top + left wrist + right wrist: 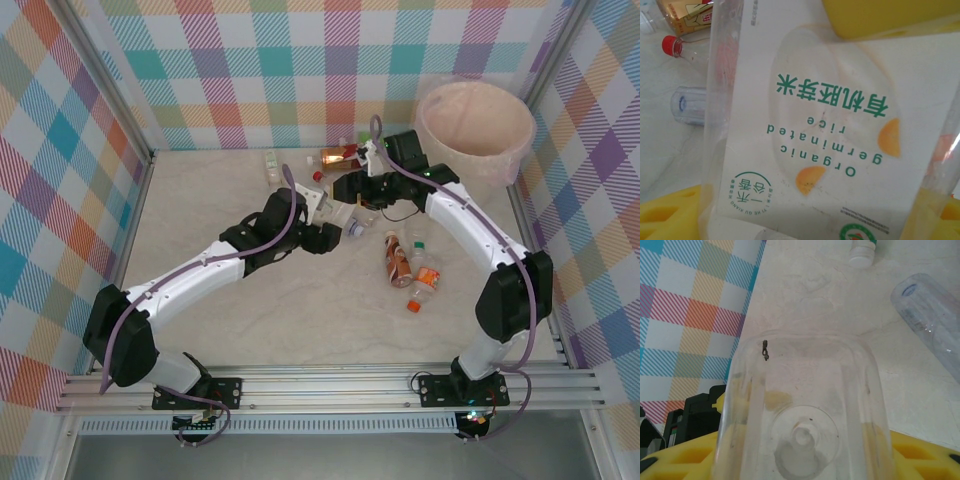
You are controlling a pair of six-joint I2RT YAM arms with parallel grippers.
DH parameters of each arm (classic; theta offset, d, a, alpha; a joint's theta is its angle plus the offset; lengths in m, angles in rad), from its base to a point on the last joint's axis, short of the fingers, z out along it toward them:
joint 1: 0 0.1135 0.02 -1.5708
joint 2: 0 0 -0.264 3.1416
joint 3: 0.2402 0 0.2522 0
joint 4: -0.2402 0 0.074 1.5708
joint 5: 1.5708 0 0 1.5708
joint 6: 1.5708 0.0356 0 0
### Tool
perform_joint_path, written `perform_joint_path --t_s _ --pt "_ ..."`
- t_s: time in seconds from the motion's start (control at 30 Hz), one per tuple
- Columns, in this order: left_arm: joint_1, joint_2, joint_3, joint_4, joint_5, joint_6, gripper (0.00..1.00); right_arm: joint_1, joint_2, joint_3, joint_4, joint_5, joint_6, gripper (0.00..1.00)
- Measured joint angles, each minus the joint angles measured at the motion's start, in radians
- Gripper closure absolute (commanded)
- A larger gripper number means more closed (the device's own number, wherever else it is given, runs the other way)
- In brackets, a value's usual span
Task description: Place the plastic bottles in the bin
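Left fingers (880, 20), part-open, clamp the rice-labelled bottle (830, 130); right fingers (925, 455) flank its other end (805, 405), grip unconfirmed: verify firm hold before lifting toward the bin (470, 160).

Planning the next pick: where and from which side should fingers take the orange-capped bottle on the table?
Take the orange-capped bottle probably across its mid-body, from straight above. It lies on its side, cap toward the near edge, so fingers closing left-right span its round width; the brown bottle crowds its left.

Pale marbled table (250, 320) strewn with plastic bottles (400, 262)
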Motion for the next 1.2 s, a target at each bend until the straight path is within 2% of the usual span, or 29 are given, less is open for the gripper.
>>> perform_joint_path --t_s 0.13,0.17,0.43,0.7,0.93,1.2 --pt "-0.002 0.0 0.018 0.007 0.03 -0.007 0.02 0.0 -0.048 0.0 -0.026 0.049 -0.006 0.58" --pt "-0.002 0.0 0.02 0.016 0.042 -0.015 0.0 0.0 -0.059 0.0 -0.029 0.062 -0.01 0.59" --pt "0.004 -0.098 -0.062 0.082 0.061 -0.054 0.0 -0.063 -0.148 0.0 -0.044 0.294 -0.079 0.61" --pt "0.026 -0.256 -0.203 0.159 -0.116 -0.117 0.0 -0.087 -0.224 0.053 -0.108 0.507 -0.186 0.62" --pt "0.037 -0.267 -0.234 0.158 -0.249 -0.18 0.0 -0.152 -0.251 0.148 -0.11 0.588 -0.256 0.65" --pt "0.042 -0.267 -0.277 0.155 -0.322 -0.227 0.0 -0.262 -0.281 0.157 0.042 0.603 -0.255 0.69"
